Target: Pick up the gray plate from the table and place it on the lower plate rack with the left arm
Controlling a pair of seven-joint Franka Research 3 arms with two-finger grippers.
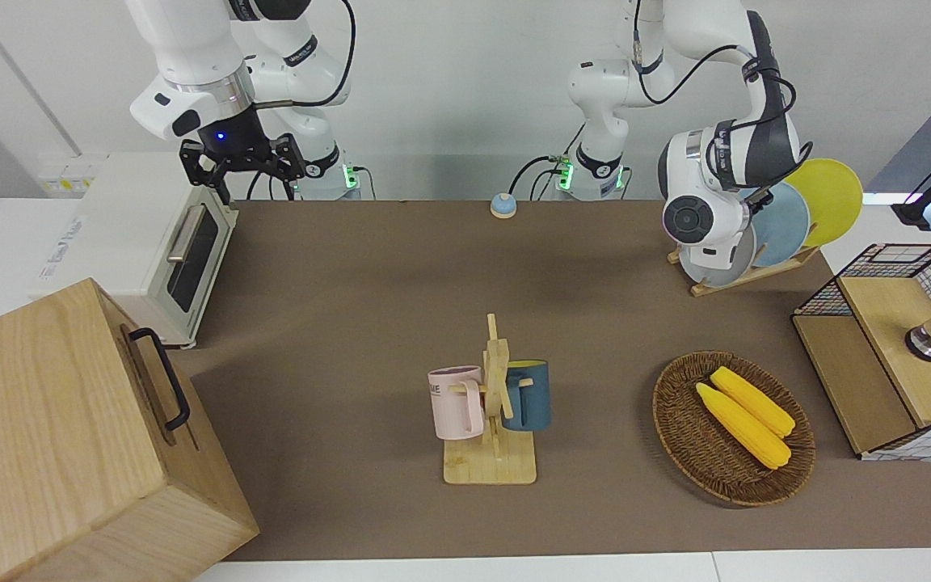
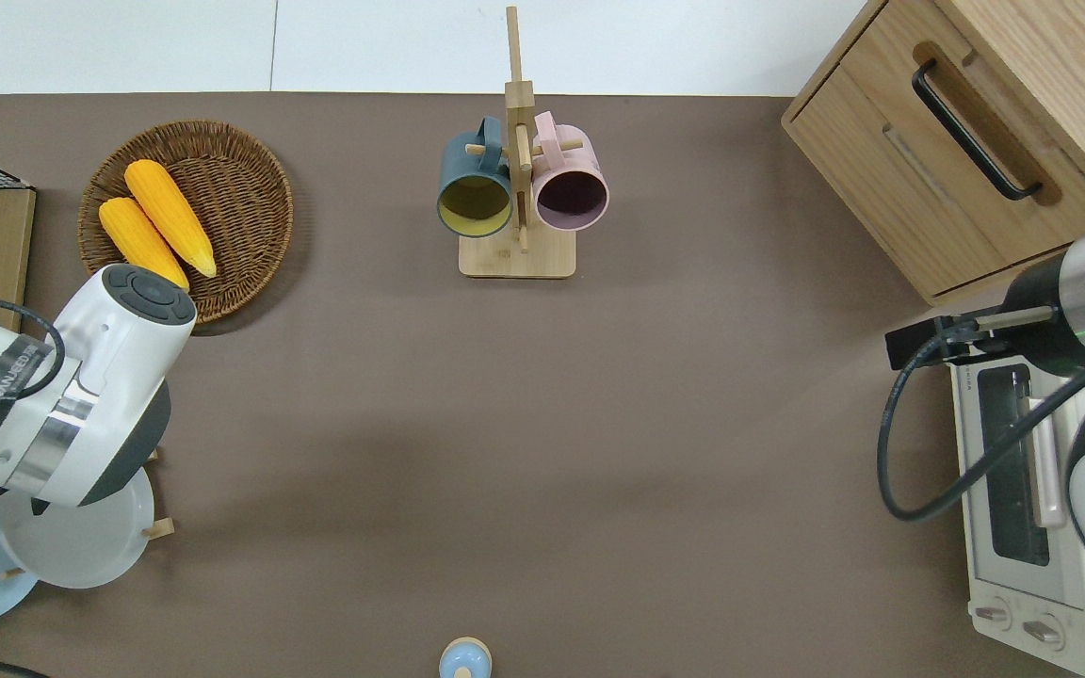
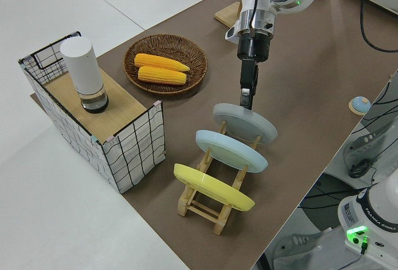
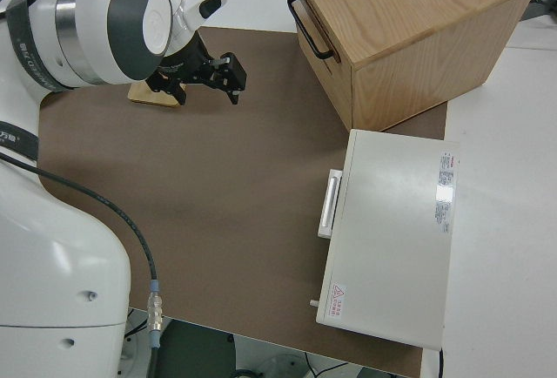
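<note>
Nearest in the front view, a cabinet (image 1: 69, 436); the right arm is parked. Overhead, the gray plate (image 2: 81, 537) sits in the rack (image 2: 158, 529). From the left side, the left gripper (image 3: 247, 101) touches its rim, grip unclear.

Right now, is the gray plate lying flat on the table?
No, the gray plate stands slanted in the lower plate rack, beside the light blue plate, with the left gripper at its rim.

The left arm's base (image 3: 376, 220) reads "FRANKA EMIKA".
</note>
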